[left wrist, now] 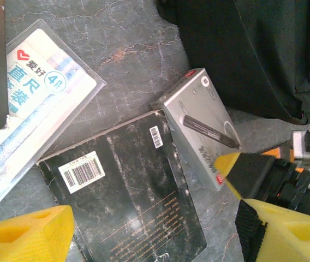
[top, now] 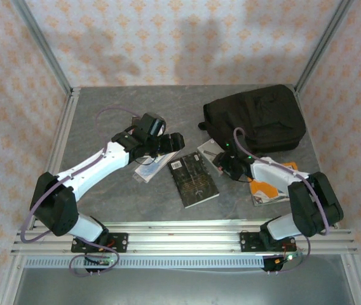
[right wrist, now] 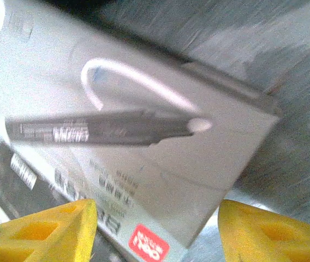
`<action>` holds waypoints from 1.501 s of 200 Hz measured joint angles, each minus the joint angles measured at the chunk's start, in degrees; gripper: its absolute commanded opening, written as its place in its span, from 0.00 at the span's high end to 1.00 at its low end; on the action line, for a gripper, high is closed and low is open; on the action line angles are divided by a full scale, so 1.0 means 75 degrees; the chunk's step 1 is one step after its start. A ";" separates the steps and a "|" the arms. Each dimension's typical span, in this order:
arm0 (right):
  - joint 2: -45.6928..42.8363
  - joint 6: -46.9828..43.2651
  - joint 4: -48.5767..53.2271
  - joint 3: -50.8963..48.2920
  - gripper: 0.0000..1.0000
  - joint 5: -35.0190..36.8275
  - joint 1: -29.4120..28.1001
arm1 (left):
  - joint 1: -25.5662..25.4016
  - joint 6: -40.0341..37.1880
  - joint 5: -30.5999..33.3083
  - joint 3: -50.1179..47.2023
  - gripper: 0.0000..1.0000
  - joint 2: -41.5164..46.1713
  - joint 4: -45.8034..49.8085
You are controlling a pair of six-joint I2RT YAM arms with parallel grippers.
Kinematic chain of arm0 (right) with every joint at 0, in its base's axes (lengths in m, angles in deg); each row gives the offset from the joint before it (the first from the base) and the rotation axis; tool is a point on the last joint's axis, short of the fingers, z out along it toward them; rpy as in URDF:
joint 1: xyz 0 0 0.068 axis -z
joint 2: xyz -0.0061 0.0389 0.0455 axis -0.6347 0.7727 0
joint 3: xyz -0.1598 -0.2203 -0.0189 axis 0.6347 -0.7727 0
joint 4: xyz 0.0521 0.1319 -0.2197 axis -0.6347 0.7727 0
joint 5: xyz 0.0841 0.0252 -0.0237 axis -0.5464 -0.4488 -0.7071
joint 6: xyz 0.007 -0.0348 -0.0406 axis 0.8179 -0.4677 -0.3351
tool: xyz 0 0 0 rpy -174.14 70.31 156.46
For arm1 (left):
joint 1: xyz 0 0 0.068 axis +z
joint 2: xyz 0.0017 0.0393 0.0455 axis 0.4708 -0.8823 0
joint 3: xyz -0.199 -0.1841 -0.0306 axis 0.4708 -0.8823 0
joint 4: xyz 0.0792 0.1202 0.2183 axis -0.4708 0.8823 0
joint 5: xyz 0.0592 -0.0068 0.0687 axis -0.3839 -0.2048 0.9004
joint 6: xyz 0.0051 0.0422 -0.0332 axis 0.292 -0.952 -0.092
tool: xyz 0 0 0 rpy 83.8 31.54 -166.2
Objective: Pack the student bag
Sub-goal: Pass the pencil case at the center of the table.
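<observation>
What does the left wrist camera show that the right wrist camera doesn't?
Left wrist: the clear ruler pack and the edge of the student bag. Right wrist: the part-open right gripper seen from behind its own yellow fingers. Shared: the black book and the grey box with a dark pen pictured on it.

A: Where's the student bag [top: 257, 117]?
B: Far right on the tabletop [top: 104, 121]. The box [top: 210, 151] sits just near of it, corner touching the book [top: 194, 181] at centre.
A: Others?
B: Left of the book, the sleeve [top: 147, 170], partly beneath the left arm [top: 98, 165]. Near right, the booklet [top: 264, 190] under the right arm [top: 276, 171]. The right claw [right wrist: 158, 232] above the box.
</observation>
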 measured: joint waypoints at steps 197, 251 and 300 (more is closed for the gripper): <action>0.3611 -0.5968 0.4433 0.5313 0.00 0.2704 -0.0653 | 0.0306 -0.0020 -0.0058 -0.0143 0.20 0.0382 -0.0026; 0.3666 -0.6149 0.4395 0.5327 0.00 0.2247 -0.0574 | 0.0306 -0.0020 -0.0178 -0.0184 0.20 0.0385 -0.0105; 0.3238 -0.6231 0.4310 0.5004 0.00 0.1888 -0.0574 | 0.0306 -0.0020 -0.0201 -0.0230 0.20 0.0385 -0.0119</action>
